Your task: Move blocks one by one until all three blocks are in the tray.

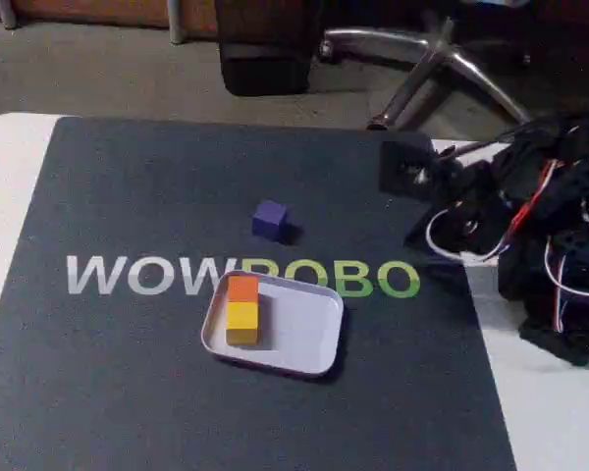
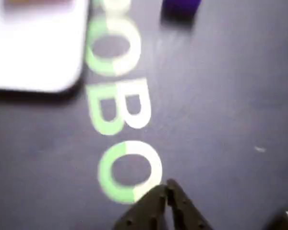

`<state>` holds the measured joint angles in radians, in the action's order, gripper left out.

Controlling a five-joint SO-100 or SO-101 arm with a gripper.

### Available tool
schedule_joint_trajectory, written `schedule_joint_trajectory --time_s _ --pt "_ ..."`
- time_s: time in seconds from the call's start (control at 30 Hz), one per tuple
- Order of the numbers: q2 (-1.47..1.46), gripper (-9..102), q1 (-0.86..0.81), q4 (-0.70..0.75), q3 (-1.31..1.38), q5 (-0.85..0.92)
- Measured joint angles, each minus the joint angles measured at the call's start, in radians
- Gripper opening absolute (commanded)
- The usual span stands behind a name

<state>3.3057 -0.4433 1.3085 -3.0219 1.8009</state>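
While gripper [image 2: 167, 188] (closed) hovers, purple block [image 1: 270, 219] waits outside.

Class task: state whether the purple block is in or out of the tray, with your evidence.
Out. The purple block sits on the dark mat beyond the tray, apart from its rim; the orange block and yellow block lie inside.

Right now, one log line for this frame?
in tray: orange block, yellow block | purple block: on mat, outside tray | gripper: fingers together, empty, above mat | left: purple block
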Motion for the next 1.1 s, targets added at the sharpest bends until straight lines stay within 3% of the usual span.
schedule_joint_trajectory --time_s 0.23,0.37,0.53,0.63,0.8,1.1 --pt "-0.160 -8 0.219 0.268 0.459 -0.238" --pt "-0.506 -8 0.334 0.322 0.796 -0.448" --pt "-1.051 -8 0.334 0.325 1.233 -0.732" --pt "-1.262 -8 0.273 0.295 1.379 -0.798" --pt "-1.388 -8 0.156 0.137 1.387 -0.815" --pt "-1.568 -7 0.037 -0.012 1.381 -0.696"
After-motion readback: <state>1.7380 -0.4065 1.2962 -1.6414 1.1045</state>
